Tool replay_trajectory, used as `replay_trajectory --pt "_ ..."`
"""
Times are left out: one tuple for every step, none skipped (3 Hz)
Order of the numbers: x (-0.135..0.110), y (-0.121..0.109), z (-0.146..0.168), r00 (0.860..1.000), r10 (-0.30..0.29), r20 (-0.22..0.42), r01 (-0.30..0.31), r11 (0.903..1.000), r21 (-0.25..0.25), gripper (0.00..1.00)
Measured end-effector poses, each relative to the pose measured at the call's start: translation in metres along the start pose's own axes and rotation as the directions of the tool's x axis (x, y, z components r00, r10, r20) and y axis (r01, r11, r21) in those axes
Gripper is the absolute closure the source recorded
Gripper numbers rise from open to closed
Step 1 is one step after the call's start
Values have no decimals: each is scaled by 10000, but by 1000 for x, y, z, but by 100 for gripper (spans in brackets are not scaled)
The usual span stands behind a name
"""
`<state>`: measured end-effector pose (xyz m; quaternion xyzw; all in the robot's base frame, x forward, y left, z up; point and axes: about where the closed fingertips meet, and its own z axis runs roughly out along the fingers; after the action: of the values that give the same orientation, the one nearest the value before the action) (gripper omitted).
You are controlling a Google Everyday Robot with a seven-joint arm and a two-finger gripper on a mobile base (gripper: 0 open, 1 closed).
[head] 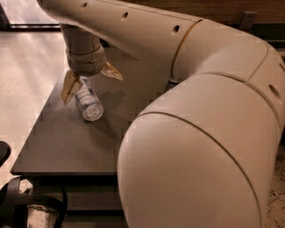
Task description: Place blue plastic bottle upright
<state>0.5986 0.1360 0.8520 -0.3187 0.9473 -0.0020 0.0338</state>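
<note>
Poising the wide-open gripper (89,81) over the neck end of the blue plastic bottle (89,103), lying flat with base pointing away from the gripper

A dark, matte table (58,142) fills the middle. The gripper (91,87) hangs over its far left part, fingers spread. Below the table's front edge runs a lower shelf (89,200). Pale, glossy floor (26,67) lies to the left, catching light. Along the top right stands a wood-toned wall (222,9) with a small metal bracket (246,20) on it. In the lower left corner sits a black loop (26,205), perhaps a strap or cable. Speckled ground (276,209) shows at the lower right.
</note>
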Motion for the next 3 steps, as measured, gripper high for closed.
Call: replay_trajectory --pt "-15 -1 3 9989 451 101 -446 9980 -448 0" --pt "-25 2 3 9972 747 87 -740 9955 -590 0" --pt "-30 8 9 9956 934 9 -933 9946 -452 0"
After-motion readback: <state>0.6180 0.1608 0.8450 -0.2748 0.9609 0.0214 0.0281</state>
